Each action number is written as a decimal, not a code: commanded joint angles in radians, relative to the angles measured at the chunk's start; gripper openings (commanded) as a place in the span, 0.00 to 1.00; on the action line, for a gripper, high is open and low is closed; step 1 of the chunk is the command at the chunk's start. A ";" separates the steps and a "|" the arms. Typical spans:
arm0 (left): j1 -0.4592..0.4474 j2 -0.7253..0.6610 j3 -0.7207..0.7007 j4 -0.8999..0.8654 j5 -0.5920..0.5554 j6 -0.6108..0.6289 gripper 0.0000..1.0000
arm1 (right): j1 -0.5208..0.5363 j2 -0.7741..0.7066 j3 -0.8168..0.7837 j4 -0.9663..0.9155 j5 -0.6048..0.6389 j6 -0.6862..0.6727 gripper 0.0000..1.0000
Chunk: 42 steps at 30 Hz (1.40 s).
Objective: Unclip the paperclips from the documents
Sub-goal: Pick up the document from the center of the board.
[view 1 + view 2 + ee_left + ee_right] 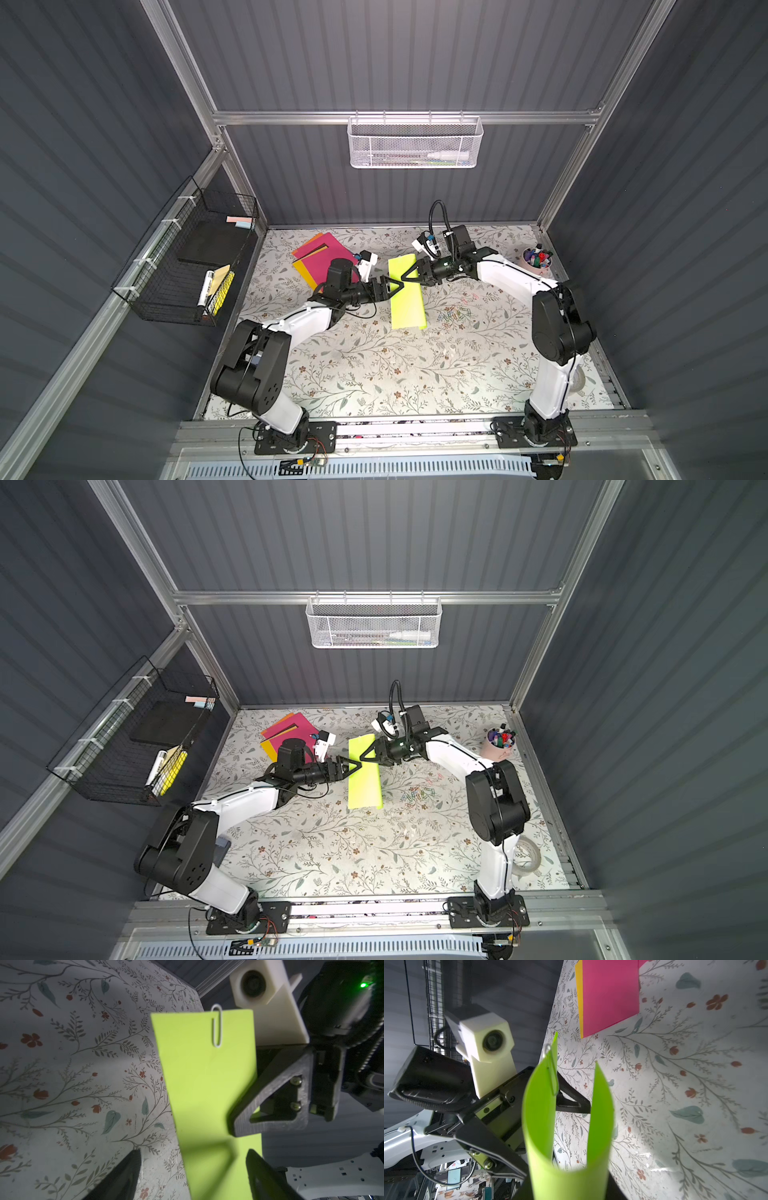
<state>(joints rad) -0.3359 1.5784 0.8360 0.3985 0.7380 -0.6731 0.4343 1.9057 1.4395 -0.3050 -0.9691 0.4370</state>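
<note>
A lime green document [407, 303] is lifted at its far end, with my right gripper [405, 276] partly open around it. In the right wrist view the sheet [566, 1172] curls into a U and partly hides the left gripper. A pale paperclip [217, 1025] sits on the sheet's far edge; its loop [547, 1048] sticks out past that edge. My left gripper [398, 285] is open at the sheet's left side. Its fingertips [135, 1157] stand wide apart on either side of the sheet's far part, not touching it. More documents [324, 259], pink over yellow and orange, lie at the back left.
Loose coloured paperclips [455, 313] lie in a pile right of the green sheet. A pink cup of markers [537, 259] stands at the back right. A tape roll [525, 856] lies by the right arm's base. A black wire basket [187, 266] hangs on the left wall, a white mesh basket [415, 141] on the back wall.
</note>
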 commanded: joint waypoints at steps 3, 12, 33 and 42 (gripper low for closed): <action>0.017 0.012 0.011 0.165 0.094 -0.046 0.71 | 0.001 -0.036 -0.040 0.038 -0.057 0.000 0.34; 0.021 0.030 0.000 0.248 0.117 -0.095 0.57 | 0.010 -0.045 -0.042 0.058 -0.097 -0.005 0.34; 0.035 -0.018 0.023 0.112 0.114 0.031 0.00 | -0.006 -0.086 -0.032 -0.225 0.001 -0.255 0.68; 0.035 -0.087 0.114 -0.216 0.167 0.325 0.00 | -0.121 -0.174 -0.029 -0.400 0.142 -0.462 0.77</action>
<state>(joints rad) -0.3084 1.5352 0.9154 0.3191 0.8738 -0.4847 0.3279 1.7710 1.3968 -0.6258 -0.8822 0.0772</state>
